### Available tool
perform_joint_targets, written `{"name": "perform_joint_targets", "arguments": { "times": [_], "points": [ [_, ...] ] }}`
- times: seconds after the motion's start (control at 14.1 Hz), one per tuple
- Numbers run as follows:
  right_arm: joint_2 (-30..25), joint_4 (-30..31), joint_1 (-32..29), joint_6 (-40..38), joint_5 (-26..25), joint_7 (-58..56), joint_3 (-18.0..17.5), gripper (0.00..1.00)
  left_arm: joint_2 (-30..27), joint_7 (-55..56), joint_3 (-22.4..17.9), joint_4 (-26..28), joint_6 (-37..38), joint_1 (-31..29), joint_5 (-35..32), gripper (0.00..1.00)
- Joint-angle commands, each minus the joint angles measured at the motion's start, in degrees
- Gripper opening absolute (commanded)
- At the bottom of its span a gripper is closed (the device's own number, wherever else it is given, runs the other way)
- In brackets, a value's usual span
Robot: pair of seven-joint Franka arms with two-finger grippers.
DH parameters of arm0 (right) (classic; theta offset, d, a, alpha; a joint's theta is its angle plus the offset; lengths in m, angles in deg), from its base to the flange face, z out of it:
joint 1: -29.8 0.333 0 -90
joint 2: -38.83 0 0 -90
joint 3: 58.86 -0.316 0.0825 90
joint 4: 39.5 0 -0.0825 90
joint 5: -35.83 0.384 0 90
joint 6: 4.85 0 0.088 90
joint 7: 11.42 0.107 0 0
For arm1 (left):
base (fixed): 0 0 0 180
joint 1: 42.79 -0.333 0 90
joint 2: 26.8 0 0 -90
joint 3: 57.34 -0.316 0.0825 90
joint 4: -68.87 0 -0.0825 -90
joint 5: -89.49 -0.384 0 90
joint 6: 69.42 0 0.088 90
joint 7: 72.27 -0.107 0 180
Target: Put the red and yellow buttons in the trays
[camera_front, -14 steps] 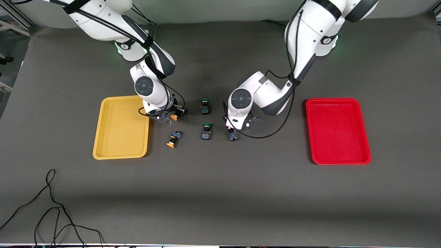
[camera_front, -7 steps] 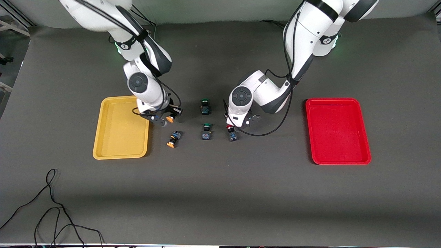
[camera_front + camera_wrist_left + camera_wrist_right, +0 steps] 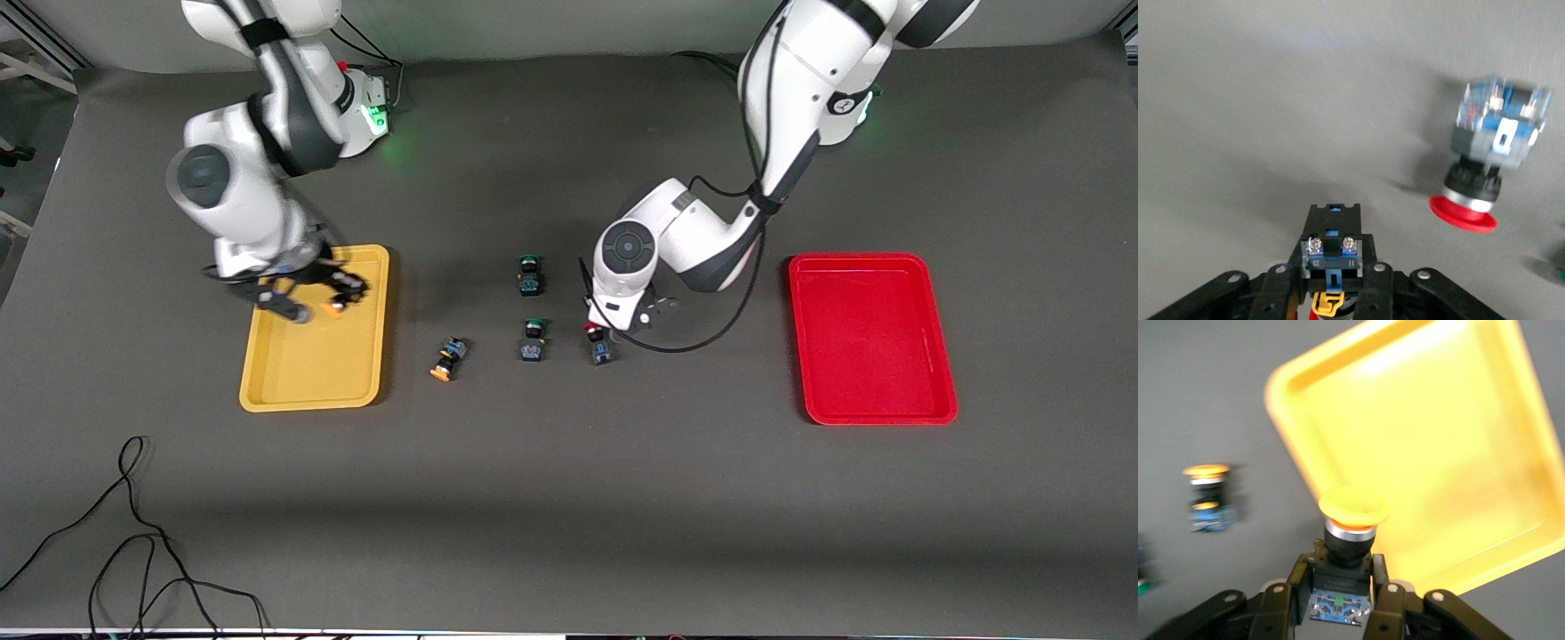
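No brand, label or writing is readable on any of the parts. The right arm is reaching down from its base with its wrist bent over the yellow tray, and the right gripper is hanging over that tray with its fingers clamping a yellow-capped button by the body, cap pointing outward. The left arm is folding down toward the middle of the table, and the left gripper is gripping a red-capped button by its black-and-blue body. A second red-capped button is lying on the mat just beside that gripper. Another yellow-capped button is lying on its side on the mat near the yellow tray. The red tray is sitting toward the left arm's end of the table.
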Motion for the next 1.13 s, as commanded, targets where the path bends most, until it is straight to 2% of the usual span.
{"name": "perform_joint_targets", "arguments": {
  "times": [0.0,0.14,0.28,0.42,0.5,0.57,0.64,0.85,0.92,1.06],
  "points": [
    [-0.02,8.85,0.58,8.69,1.44,-10.87,5.87,0.04,-4.95,-5.98,-0.23,-6.95,16.35,-3.14,0.02,0.0],
    [2.69,12.22,0.31,14.69,1.53,-13.36,6.33,0.04,-6.36,-12.91,-0.06,-15.47,29.45,-8.4,0.28,0.0],
    [6.47,12.57,0.31,18.21,1.53,-13.45,6.42,0.04,-9.51,-24.84,-0.32,-22.69,40.28,-13.68,0.11,0.0],
    [8.06,12.49,0.31,19.8,1.53,-13.45,6.33,0.08,-15.12,-36.88,-0.41,-24.48,45.14,-20.53,-0.07,0.0],
    [8.16,12.49,0.31,19.81,1.53,-13.45,6.41,0.24,-18.46,-43.56,-0.41,-24.13,46.29,-23.87,-0.42,0.0],
    [8.07,12.49,0.31,19.72,1.53,-13.45,6.42,0.87,-21.02,-48.58,-0.58,-23.34,47.52,-25.64,-0.77,0.0],
    [7.63,12.4,0.31,19.2,1.53,-13.54,6.42,1.0,-23.31,-51.94,-0.67,-22.29,48.23,-27.92,-0.86,0.0],
    [4.39,11.18,0.66,15.09,1.44,-13.63,6.15,1.0,-28.42,-62.14,-0.67,-16.59,46.75,-34.17,-1.64,0.0],
    [2.55,9.6,0.66,12.28,1.44,-13.1,5.89,1.0,-29.3,-63.3,-0.67,-13.35,44.22,-35.23,-2.17,0.0],
    [0.78,3.04,0.66,3.51,1.44,-12.4,5.45,1.0,-31.23,-66.2,-0.67,-3.09,35.28,-38.3,-2.09,0.0]
  ]
}}
